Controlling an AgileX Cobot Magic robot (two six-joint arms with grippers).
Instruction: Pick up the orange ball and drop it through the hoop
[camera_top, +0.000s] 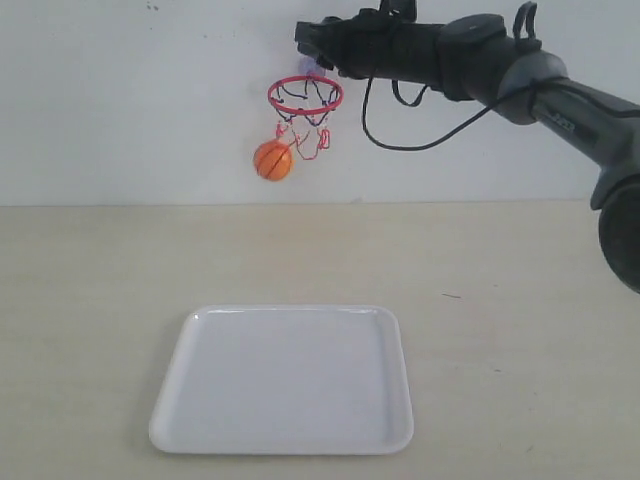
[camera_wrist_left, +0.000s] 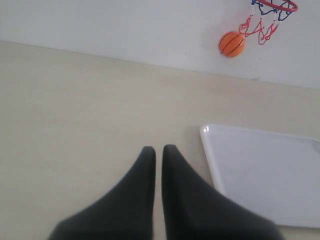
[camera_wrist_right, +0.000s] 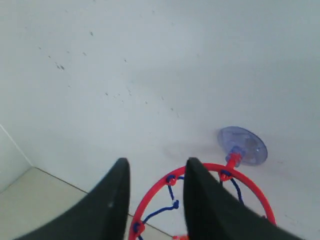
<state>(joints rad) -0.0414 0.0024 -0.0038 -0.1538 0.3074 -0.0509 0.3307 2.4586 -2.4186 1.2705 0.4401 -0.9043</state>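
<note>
My right fingers (camera_wrist_right: 155, 167) stand apart with nothing between them, up by the far wall (camera_top: 120, 100) just above the hoop (camera_top: 305, 96). In the exterior view their tips merge into the dark arm and I cannot separate them. The right wrist view cuts the red ring off at its edge; the suction cup (camera_wrist_right: 242, 145) shows whole on the wall. The orange ball (camera_top: 272, 160) is in the air, clear of the worktop (camera_top: 520, 290), below and left of the ring beside the net's lowest strings; whether it touches them I cannot tell. My left fingers (camera_wrist_left: 158, 150) are pressed nearly together, empty, over the worktop near a corner of the white tray (camera_top: 285, 385), which runs out of that view
</note>
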